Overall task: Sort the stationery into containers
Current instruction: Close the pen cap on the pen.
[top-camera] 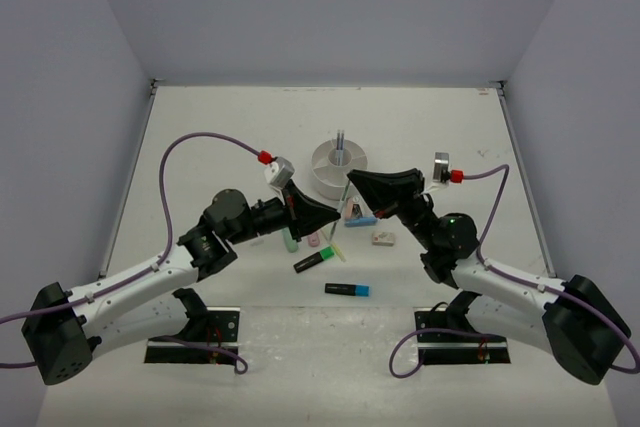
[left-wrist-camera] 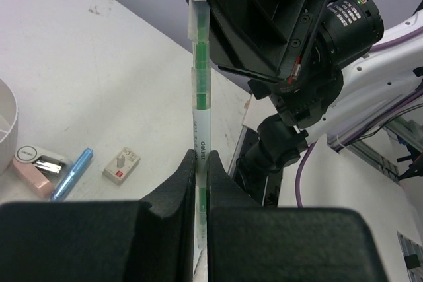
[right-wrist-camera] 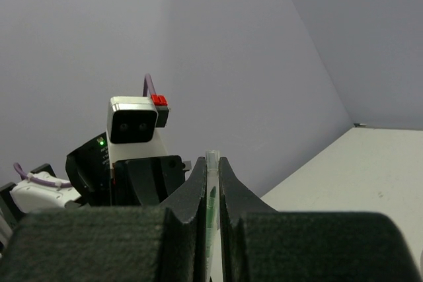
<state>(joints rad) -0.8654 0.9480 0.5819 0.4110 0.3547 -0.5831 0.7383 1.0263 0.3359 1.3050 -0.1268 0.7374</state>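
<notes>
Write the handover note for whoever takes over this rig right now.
Left gripper: shut on the green pen.
Right gripper: shut on the same pen near its other end, so it hangs in mid-air between them.
Done: two pens stand in the organiser cup.
Left: green highlighter, blue highlighter, mint marker, eraser and other pieces lie loose on the table.

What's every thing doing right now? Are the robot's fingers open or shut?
Left fingers: shut on the green pen.
Right fingers: shut on the same pen.
Green pen: held by both at once.
Organiser: upright, two pens standing in its middle cup.
Green highlighter: lying on the table.
Blue highlighter: lying on the table.
Eraser: lying on the table.
</notes>
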